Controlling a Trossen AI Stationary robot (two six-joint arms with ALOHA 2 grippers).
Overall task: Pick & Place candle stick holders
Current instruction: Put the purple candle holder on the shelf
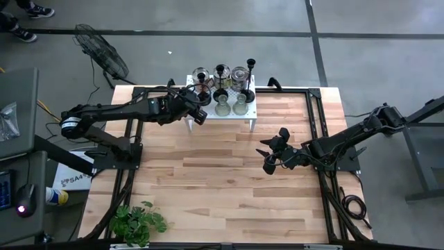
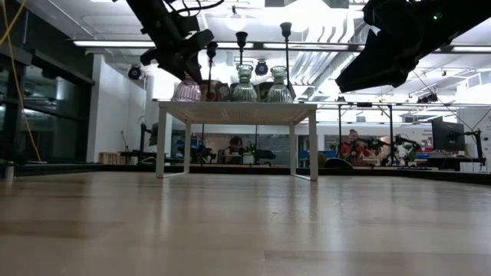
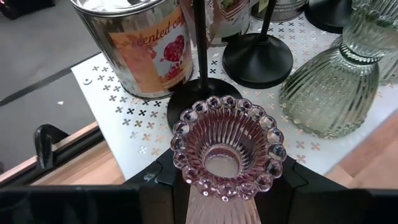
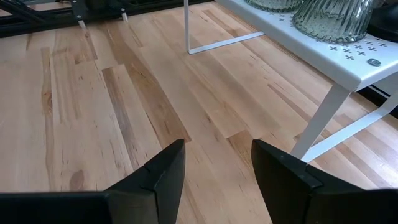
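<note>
Left pincer [image 3: 227, 186] grips pink glass holder [image 3: 227, 155] at the white stand's [image 3: 134, 121] left edge, among the other holders. Placing step; next: set down, release. Right pincer [image 4: 217, 171] open, empty, over table [image 4: 93, 106].

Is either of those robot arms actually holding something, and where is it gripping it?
The left end effector holds the pink glass holder by its lower body. The right end effector is empty.
</note>
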